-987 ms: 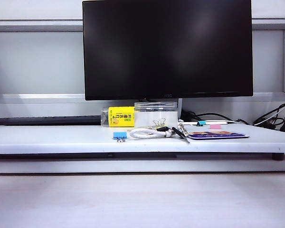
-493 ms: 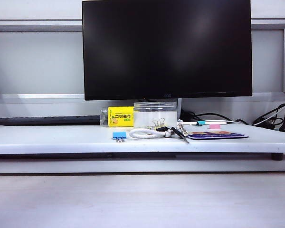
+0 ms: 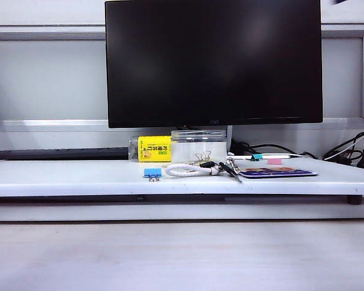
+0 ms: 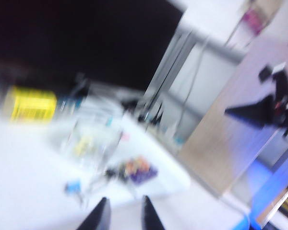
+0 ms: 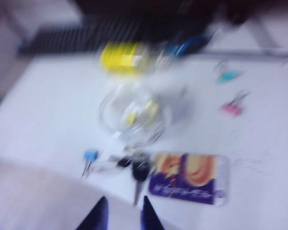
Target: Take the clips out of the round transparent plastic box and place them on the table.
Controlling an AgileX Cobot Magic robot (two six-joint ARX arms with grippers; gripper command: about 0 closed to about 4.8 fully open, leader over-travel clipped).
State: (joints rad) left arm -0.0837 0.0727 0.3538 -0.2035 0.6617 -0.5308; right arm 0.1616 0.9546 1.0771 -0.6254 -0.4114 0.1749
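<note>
Yellowish clips (image 5: 134, 112) all inside round transparent plastic box (image 3: 198, 146), 12 o'clock of keys (image 5: 134, 167); none on table (image 3: 67, 177) yet. Left pincer (image 4: 121, 214), right pincer (image 5: 121, 213): aloft, parted, empty.

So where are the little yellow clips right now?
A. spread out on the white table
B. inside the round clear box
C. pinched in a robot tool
B: yellow clips show through the wall of the round clear box on the table, and both the left tool and right tool hang back from it holding nothing.

Clips (image 3: 201, 156) inside box (image 3: 198, 145) on table (image 3: 60, 177)
</note>
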